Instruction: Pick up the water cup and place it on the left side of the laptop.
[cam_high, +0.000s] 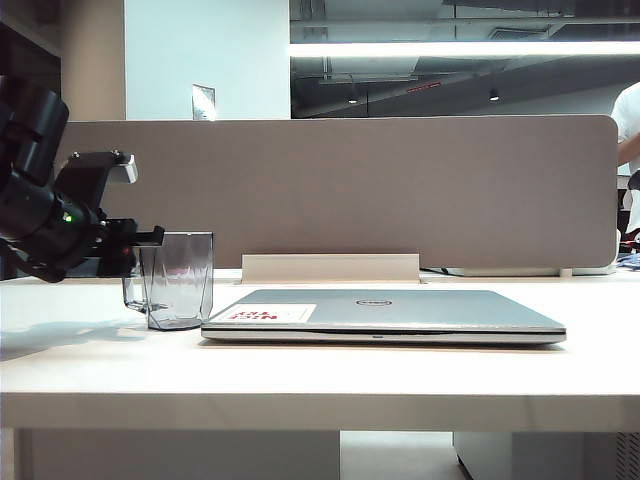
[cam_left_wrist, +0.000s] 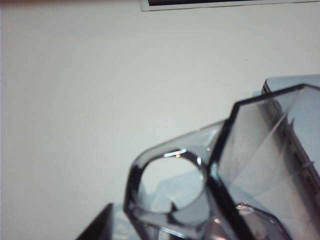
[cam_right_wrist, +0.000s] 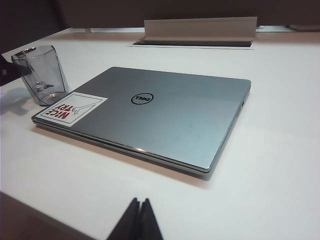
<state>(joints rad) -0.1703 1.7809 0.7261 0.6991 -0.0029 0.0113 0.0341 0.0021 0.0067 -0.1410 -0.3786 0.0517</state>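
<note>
The left gripper (cam_high: 150, 240) is at the left side of the table, right up against the handle side of the water cup (cam_high: 180, 280) — a small, see-through grey plastic cup with flat sides and a thin square handle. One black finger (cam_high: 140, 237) reaches over the cup's rim, and the jaws are slightly open, not pinching the cup. The cup stands upright on the pale table (cam_high: 300, 375), just beside the left edge of the laptop (cam_high: 385, 315) — a thin silver-grey one, shut flat, with a round logo and a white sticker with red letters. The right gripper (cam_right_wrist: 137, 222) hangs back near the front of the table with its black fingers pressed together, well apart from the laptop. The front of the table is bare and wide.
</note>
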